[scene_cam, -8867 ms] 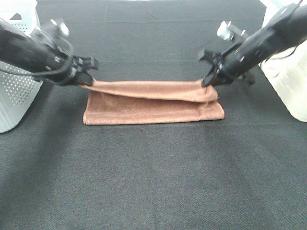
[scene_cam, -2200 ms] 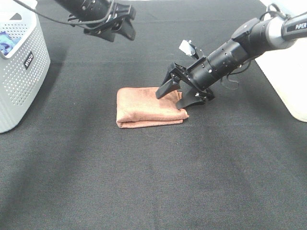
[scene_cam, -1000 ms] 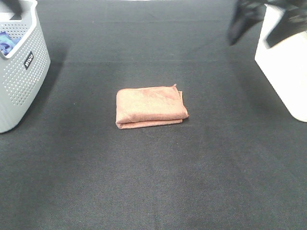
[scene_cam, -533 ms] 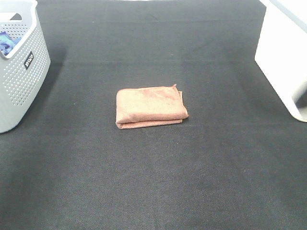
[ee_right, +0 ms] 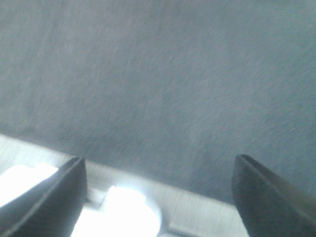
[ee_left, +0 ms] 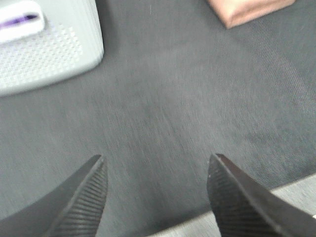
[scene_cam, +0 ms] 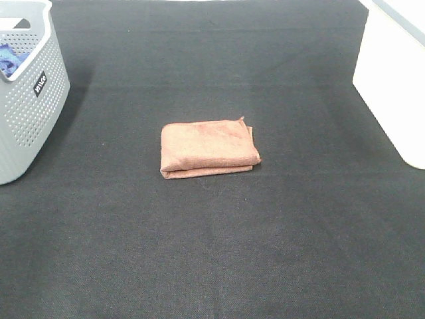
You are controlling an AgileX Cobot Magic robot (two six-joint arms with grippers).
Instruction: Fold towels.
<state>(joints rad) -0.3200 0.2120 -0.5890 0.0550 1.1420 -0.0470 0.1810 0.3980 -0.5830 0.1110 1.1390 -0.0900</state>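
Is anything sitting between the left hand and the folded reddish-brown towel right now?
Nothing visible. In the left wrist view the open left hand looks over bare black cloth table cover to a corner of the folded reddish-brown microfibre towel. The perforated grey plastic basket stands off to one side, clear of that line.

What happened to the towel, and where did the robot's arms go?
The towel went from a long strip held up at both ends to a small folded packet lying flat on the black cloth. Both arms let go and pulled back out of the high view; the left gripper and right gripper now hang open and empty. The grey basket and white bin stayed put.
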